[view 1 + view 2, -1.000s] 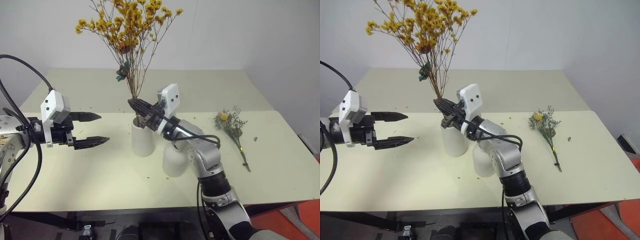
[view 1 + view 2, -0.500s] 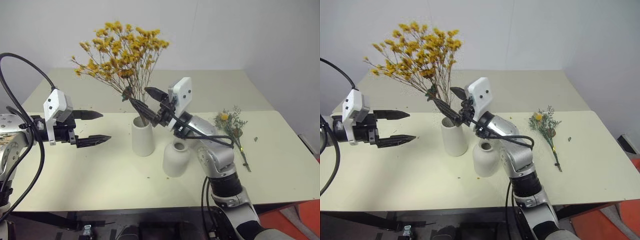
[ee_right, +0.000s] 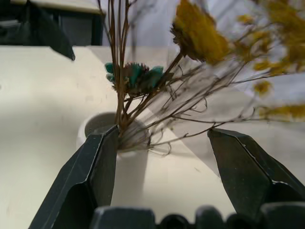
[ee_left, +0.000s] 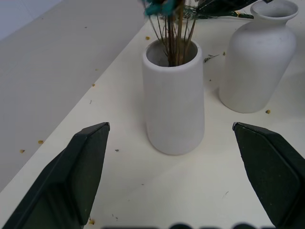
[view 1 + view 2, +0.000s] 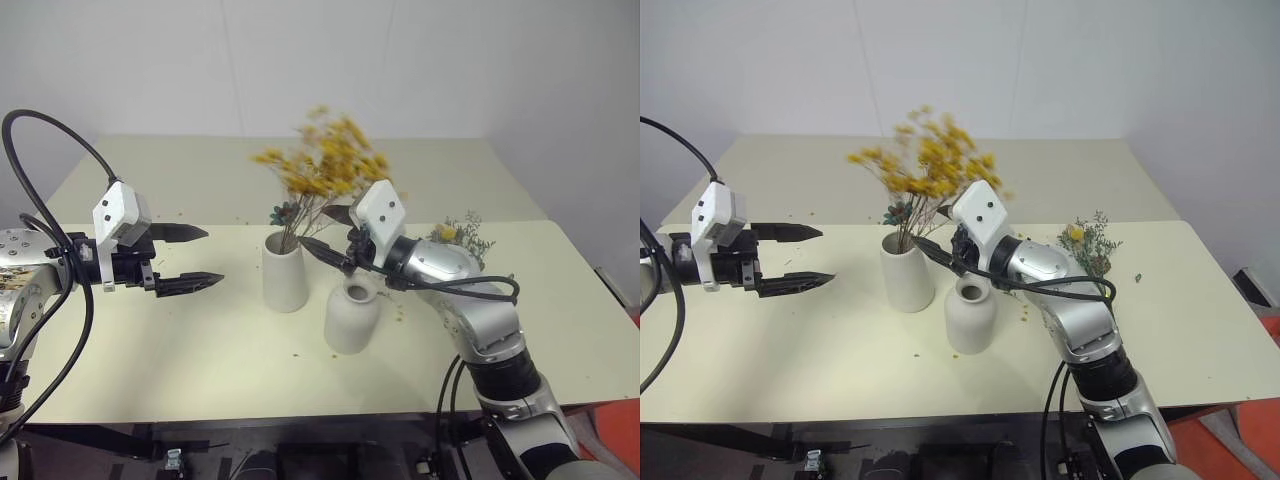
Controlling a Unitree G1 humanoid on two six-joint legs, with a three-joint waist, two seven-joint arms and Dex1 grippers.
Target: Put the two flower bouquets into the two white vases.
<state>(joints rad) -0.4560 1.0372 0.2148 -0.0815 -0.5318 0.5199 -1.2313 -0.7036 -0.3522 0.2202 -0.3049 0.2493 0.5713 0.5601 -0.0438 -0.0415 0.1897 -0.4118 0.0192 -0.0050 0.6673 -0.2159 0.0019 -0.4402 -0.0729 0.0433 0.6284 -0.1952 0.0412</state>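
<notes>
The pale cream table (image 5: 200, 350) carried it all. The mustard-yellow dried bouquet (image 5: 325, 170) stood with its stems in the taller tapered white vase (image 5: 285, 272), leaning right, released. Just right and nearer sat the shorter round narrow-necked white vase (image 5: 351, 316), empty, presumably for the grey-green sprig bouquet with its yellow ball flower (image 5: 460, 240) lying far right. The right gripper (image 5: 325, 232) hung with fingers apart beside the stems; the left gripper (image 5: 190, 257), fingers apart and holding nothing, waited left of the vases.
</notes>
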